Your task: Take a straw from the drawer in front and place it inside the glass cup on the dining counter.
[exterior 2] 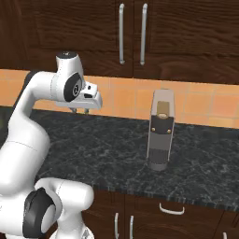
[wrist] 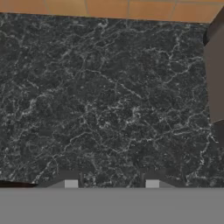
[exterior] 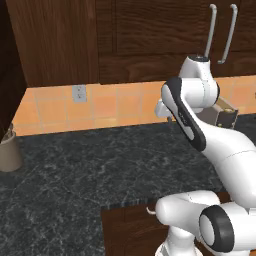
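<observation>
My gripper (exterior 2: pixel 80 111) hangs over the black speckled counter (exterior 2: pixel 116 149) near the tiled back wall, pointing down. In the hand view the gripper (wrist: pixel 111 183) has its two tips apart, with only bare granite (wrist: pixel 109 109) between them, so it is open and holds nothing. Below the counter edge sits a dark wood drawer front (exterior 2: pixel 186 207) with a small curved silver handle (exterior 2: pixel 171 209), and it looks closed. A similar small handle (exterior: pixel 149 211) peeks out beside my arm's base. The straw, the glass cup and the dining counter are out of view.
A tall grey appliance (exterior 2: pixel 161 133) stands on the counter to my gripper's right, also seen behind the arm as the appliance (exterior: pixel 226 114). A beige jar (exterior: pixel 9 152) sits far left. Upper cabinets with long vertical handles (exterior 2: pixel 121 32) hang above the orange tiles (exterior: pixel 100 107).
</observation>
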Tool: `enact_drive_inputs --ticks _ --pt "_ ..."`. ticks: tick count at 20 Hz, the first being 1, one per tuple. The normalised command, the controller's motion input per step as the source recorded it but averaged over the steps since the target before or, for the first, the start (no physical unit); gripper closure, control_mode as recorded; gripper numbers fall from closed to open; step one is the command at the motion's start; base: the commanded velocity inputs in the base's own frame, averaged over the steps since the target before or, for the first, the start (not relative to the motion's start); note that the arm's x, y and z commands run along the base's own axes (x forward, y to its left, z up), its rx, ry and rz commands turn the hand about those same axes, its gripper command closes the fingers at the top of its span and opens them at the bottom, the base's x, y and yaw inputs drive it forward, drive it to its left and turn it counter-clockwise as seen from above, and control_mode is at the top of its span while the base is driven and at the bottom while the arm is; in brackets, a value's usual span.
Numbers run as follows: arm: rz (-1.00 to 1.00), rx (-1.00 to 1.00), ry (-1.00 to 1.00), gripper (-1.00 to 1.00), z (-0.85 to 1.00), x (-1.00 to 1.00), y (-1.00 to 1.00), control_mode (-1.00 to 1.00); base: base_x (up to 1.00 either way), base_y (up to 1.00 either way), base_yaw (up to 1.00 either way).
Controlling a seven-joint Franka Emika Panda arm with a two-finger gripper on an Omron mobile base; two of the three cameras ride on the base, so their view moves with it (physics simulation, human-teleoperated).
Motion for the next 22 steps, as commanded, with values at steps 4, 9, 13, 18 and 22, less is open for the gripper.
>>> enact_drive_inputs --ticks 4,9,13,18,22 --pt "0.00 0.00 0.00 -1.00 0.00 0.00 0.00 1.00 -0.16 0.00 0.00" --pt "0.00 0.00 0.00 -1.00 0.00 0.00 0.00 1.00 -0.98 -0.07 0.00" --pt "0.00 0.00 0.00 -1.00 0.00 0.00 0.00 1.00 -0.22 -0.33 0.25" --pt "0.00 0.00 0.00 -1.00 0.00 0.00 0.00 1.00 0.09 -0.56 0.59" --pt "0.00 0.00 0.00 -1.00 0.00 0.00 0.00 1.00 0.06 -0.67 0.70"
